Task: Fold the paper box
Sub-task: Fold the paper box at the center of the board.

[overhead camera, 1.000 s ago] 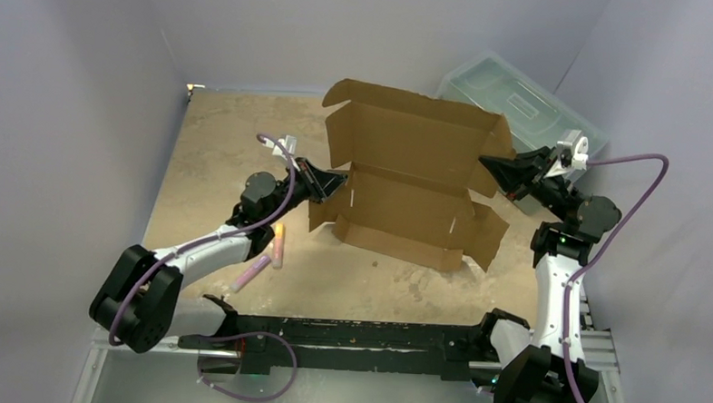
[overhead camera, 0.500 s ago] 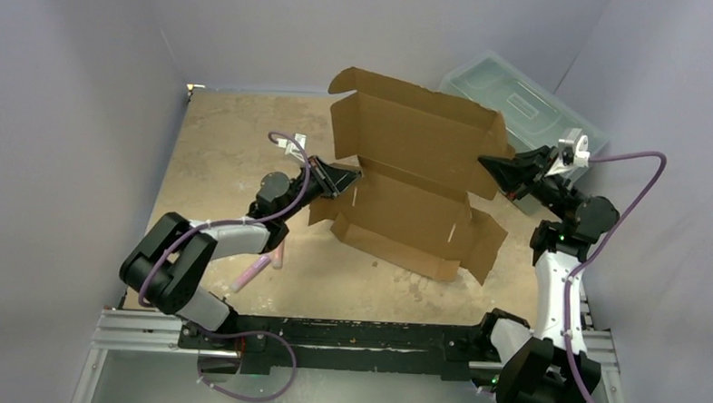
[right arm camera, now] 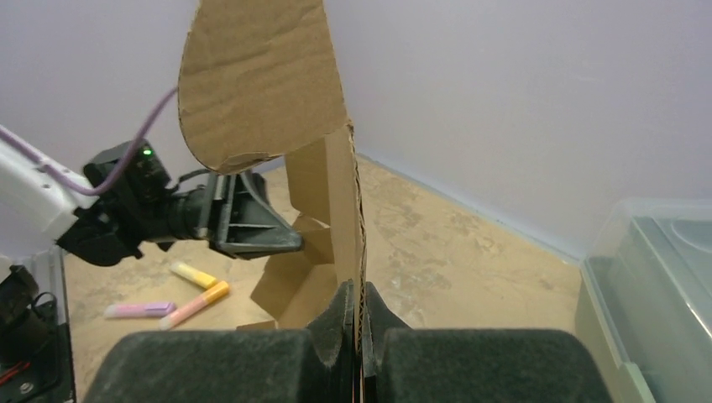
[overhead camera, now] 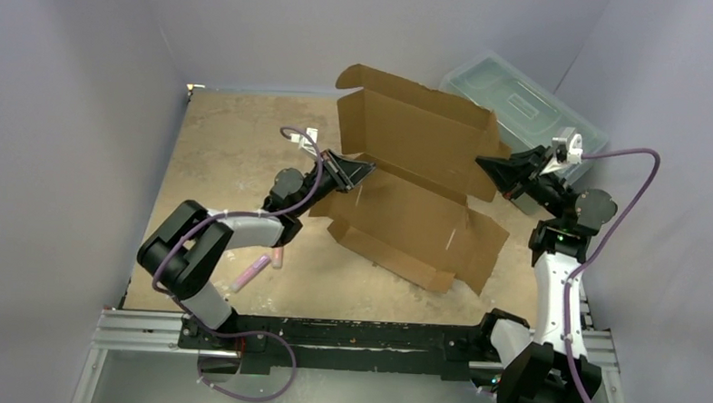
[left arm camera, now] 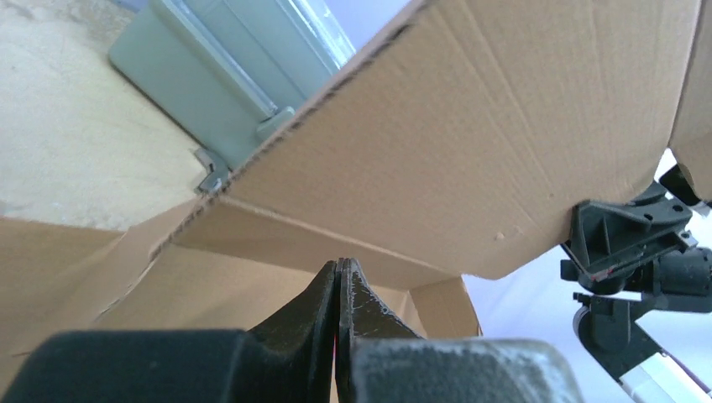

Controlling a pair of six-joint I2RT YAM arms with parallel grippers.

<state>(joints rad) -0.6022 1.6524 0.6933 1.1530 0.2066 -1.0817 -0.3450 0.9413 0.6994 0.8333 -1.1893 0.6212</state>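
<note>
Shows the paper box (overhead camera: 416, 200) mid-table, half raised: plain brown corrugated cardboard, die-cut, matte, fluted along its cut edges. Has a base panel lying tilted on the mottled tan table (overhead camera: 219, 150), with two narrow slots cut in it and a low front wall toward 6 o'clock. Carries a tall lid panel standing at 12 o'clock, with a rounded ear at its upper left corner. Sits just in front of a translucent grey-green plastic toolbox (overhead camera: 525, 100) at 1 o'clock. Lies well apart from three pastel markers (overhead camera: 252, 271) at 8 o'clock from the box.

Met from 9 o'clock by the left gripper (overhead camera: 363, 170), forearm stretched low and nearly level, elbow folded back toward the base. Pinched shut, tips at the crease where lid meets base.

Held from 3 o'clock by the right gripper (overhead camera: 483, 164), upper arm upright, forearm bent over toward the box. Clamped on the lid's right edge, fluted cardboard running down between the fingers (right arm camera: 336, 312).
</note>
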